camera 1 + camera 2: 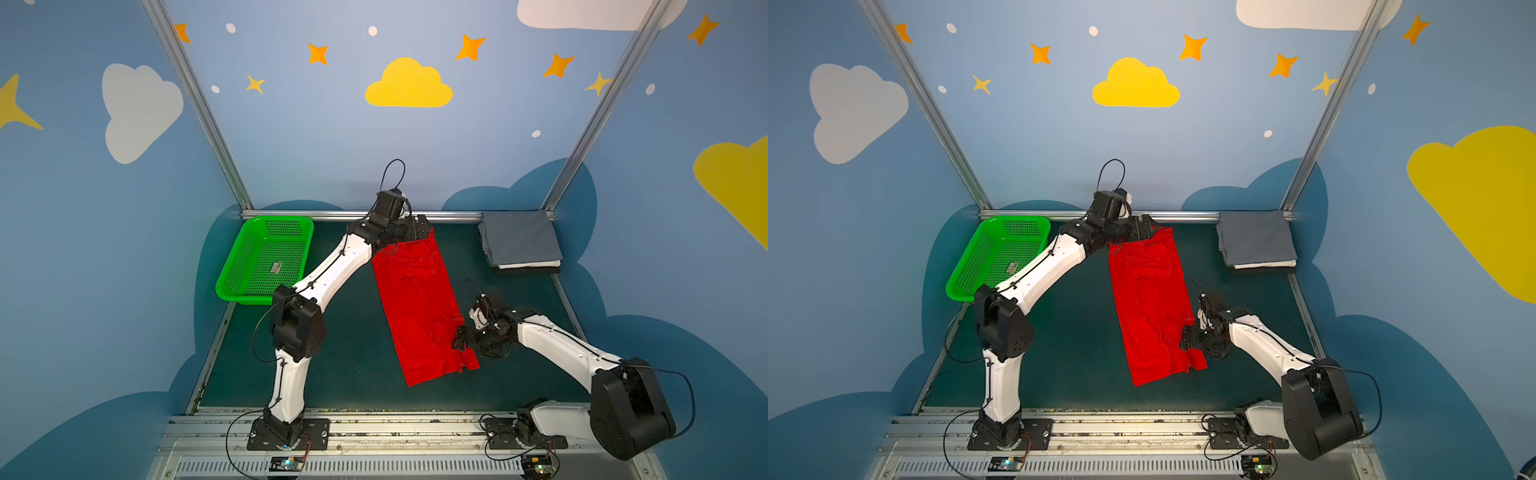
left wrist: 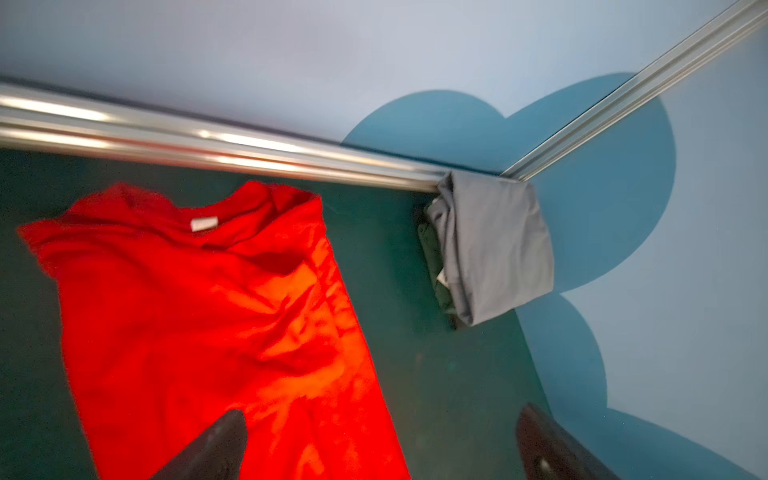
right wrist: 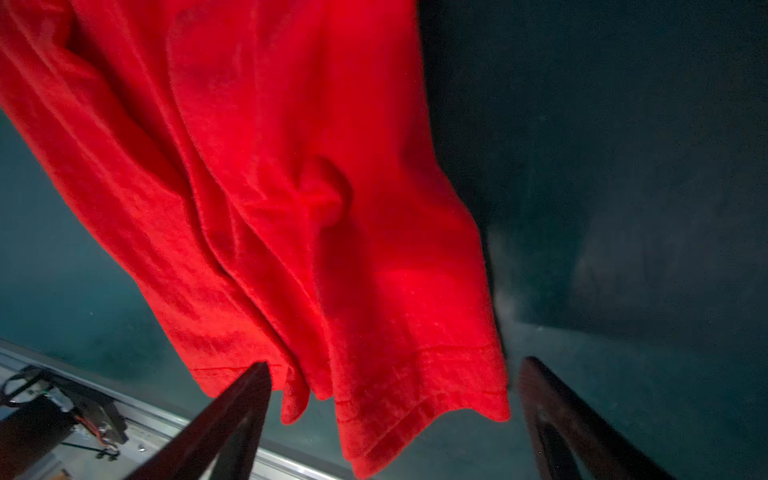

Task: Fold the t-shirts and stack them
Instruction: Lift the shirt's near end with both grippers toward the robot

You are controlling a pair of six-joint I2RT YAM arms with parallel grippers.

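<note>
The red t-shirt (image 1: 415, 303) (image 1: 1150, 299) lies on the green table as a long narrow strip, collar at the far end. Its white neck label (image 2: 203, 223) shows in the left wrist view. My left gripper (image 1: 420, 226) (image 1: 1144, 227) (image 2: 380, 415) hovers open by the collar end, one finger over the cloth and one over bare table. My right gripper (image 1: 459, 338) (image 1: 1185, 338) (image 3: 395, 365) stands open at the near right hem corner (image 3: 415, 407), which sits between its spread fingers. Folded grey, white and black t-shirts (image 1: 519, 243) (image 1: 1256, 239) (image 2: 494, 245) are stacked in the far right corner.
A green perforated basket (image 1: 232, 270) (image 1: 963, 282) stands at the far left, behind my left arm. A metal rail (image 1: 453, 216) runs along the back edge, and frame posts rise at both far corners.
</note>
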